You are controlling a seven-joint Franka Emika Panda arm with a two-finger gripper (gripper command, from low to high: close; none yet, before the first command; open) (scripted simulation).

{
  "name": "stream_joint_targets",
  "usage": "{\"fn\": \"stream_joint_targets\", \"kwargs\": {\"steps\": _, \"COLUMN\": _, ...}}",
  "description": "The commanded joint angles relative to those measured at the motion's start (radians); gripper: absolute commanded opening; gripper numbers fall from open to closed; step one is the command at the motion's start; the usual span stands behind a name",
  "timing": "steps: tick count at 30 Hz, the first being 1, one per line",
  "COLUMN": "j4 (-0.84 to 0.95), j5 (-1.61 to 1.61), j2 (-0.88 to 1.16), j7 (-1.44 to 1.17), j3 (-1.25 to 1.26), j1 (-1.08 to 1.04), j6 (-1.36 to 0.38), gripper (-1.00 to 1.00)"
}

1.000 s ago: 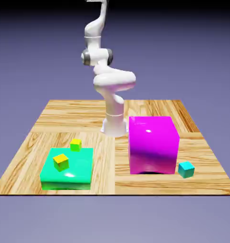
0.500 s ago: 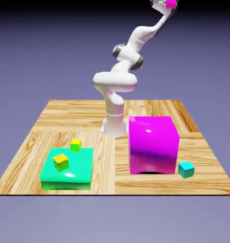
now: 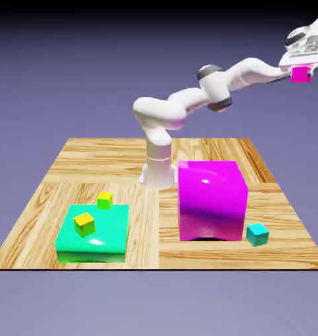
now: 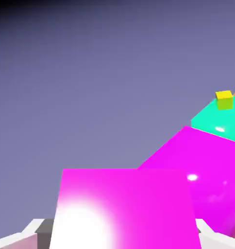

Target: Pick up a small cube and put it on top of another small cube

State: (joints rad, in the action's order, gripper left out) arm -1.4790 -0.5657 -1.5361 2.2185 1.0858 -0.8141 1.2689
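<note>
- Holding the pink cube [image 3: 301,74], the gripper [image 3: 301,71] is closed on it high in the air, past the table's [image 3: 89,154] right edge in the exterior view, well above everything else.
- No brand, label or writing shows on any object.
- The pink cube is tiny, glossy and magenta, about as small as the other little cubes; in the hand view it [image 4: 124,209] fills the lower middle with a bright white glare near its bottom left.
- Its faces look equal, so no long axis can be told; in the exterior view it hangs roughly level under the hand.
- Grey fingers [image 4: 209,238] peek out on both sides of it at the hand view's bottom edge.
- On the table, a big magenta block [image 3: 211,200] stands right of centre, with a teal cube [image 3: 257,233] just beside its near right corner.
- A green slab [image 3: 94,233] lies near left, with a yellow cube [image 3: 84,224] on top of it.
- A second yellow-green cube [image 3: 105,200] sits on the slab's back edge.
- Beyond the held cube, the hand view also shows the block, the slab and one yellow cube.
</note>
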Motion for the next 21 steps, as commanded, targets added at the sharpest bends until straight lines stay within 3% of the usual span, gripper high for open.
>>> {"fn": "stream_joint_targets", "kwargs": {"steps": 1, "j4": 0.002, "j5": -0.018, "j2": 0.002, "j7": 0.039, "j3": 0.033, "j1": -0.036, "j6": -0.003, "gripper": -1.0}}
{"fn": "stream_joint_targets", "kwargs": {"steps": 17, "j4": 0.04, "j5": -0.314, "j2": 0.027, "j7": 0.666, "j3": 0.56, "j1": -0.616, "j6": -0.038, "gripper": -1.0}}
{"fn": "stream_joint_targets", "kwargs": {"steps": 21, "j4": -0.031, "j5": -0.322, "j2": 0.025, "j7": 0.677, "j3": 0.621, "j1": -0.6, "j6": 0.03, "gripper": -1.0}}
